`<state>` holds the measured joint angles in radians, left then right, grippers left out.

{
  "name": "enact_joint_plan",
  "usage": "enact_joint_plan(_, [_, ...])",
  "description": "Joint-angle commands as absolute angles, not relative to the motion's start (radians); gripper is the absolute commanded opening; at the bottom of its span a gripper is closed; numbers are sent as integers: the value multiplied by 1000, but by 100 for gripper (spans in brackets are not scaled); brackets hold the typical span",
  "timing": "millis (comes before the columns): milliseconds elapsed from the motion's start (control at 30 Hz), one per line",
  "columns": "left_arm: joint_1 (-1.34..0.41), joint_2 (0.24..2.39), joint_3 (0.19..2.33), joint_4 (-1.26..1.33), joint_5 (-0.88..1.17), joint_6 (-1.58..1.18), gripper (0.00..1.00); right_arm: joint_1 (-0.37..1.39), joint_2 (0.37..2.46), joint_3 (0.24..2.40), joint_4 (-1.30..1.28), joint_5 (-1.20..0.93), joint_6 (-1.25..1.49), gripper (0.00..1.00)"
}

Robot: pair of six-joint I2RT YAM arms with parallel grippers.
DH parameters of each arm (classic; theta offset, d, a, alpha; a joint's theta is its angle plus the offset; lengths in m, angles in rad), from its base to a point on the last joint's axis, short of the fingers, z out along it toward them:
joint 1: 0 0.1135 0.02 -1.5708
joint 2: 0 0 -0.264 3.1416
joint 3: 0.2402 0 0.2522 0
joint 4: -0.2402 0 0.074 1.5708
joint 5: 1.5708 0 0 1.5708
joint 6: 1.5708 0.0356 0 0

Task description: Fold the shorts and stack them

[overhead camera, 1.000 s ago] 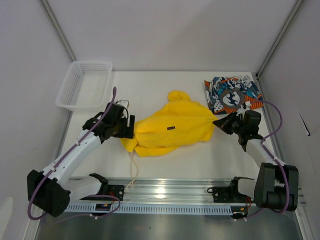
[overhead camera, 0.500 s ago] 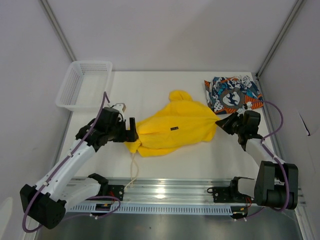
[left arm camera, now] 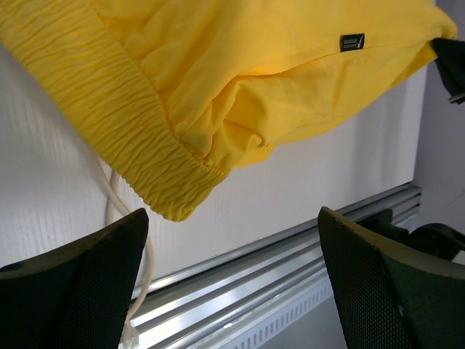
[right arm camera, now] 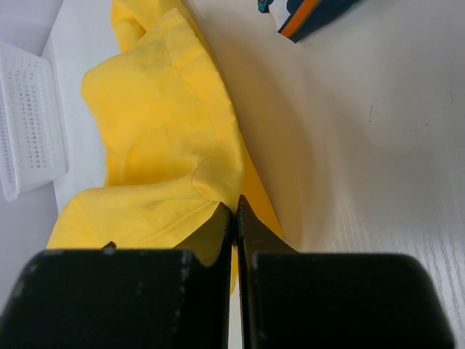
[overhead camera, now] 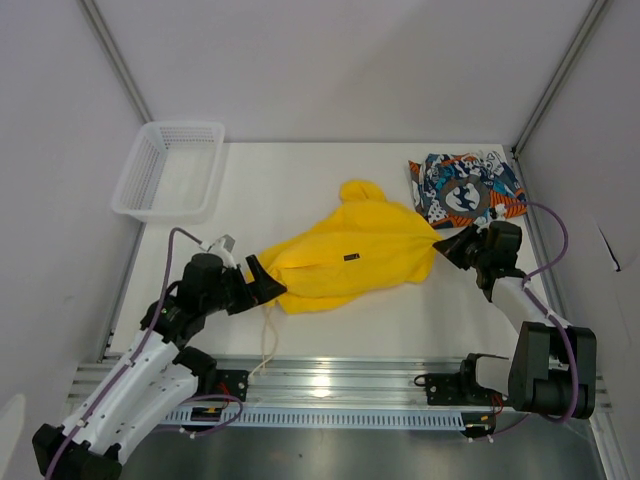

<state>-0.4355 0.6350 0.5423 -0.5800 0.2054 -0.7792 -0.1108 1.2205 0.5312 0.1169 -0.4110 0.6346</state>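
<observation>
Yellow shorts [overhead camera: 350,262]: a plain bright yellow pair lay rumpled mid-table, stretched roughly left to right, with one lobe of cloth poking toward the far side.
Waistband [left arm camera: 131,123]: it was gathered and ribbed, and ran to a corner at the pair's left end.
Label [left arm camera: 352,42]: a small black tag sat on the upper face of the yellow cloth.
Drawstring [overhead camera: 266,340]: a white cord trailed from the left end toward the near edge of the table.
Right hand [right arm camera: 235,211]: its fingers were pressed together on the right tip of the yellow shorts, and the cloth was drawn into a point there.
Left hand [left arm camera: 232,213]: its fingers stood wide apart at the waistband corner and gripped nothing. The wrist view showed the cloth just ahead of the fingers.
Printed shorts [overhead camera: 465,190]: the smaller pair, in blue, orange, black and white, lay bunched in the far right corner, apart from the yellow pair.
Table [overhead camera: 300,180]: it was white, and both pairs rested on it.
Basket [overhead camera: 170,170]: a white mesh basket stood at the far left corner, well apart from the shorts.
Rail [overhead camera: 350,385]: a metal rail ran along the near edge and carried both arm bases.
</observation>
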Motion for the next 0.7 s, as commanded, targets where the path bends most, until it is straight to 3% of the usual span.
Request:
enact_joint_plan(0, [-433,559,528,-558,203,-903,99,-120,1206,546,130,-394,627,0])
enact_joint_plan(167, [-433,506,531,-624,130,-926,99,-120,1207,540,140,-399,632,0])
enact_joint_plan(667, [-433,393,307,-440,141,-1101,99,-121,1203,532,163,-405,646,0])
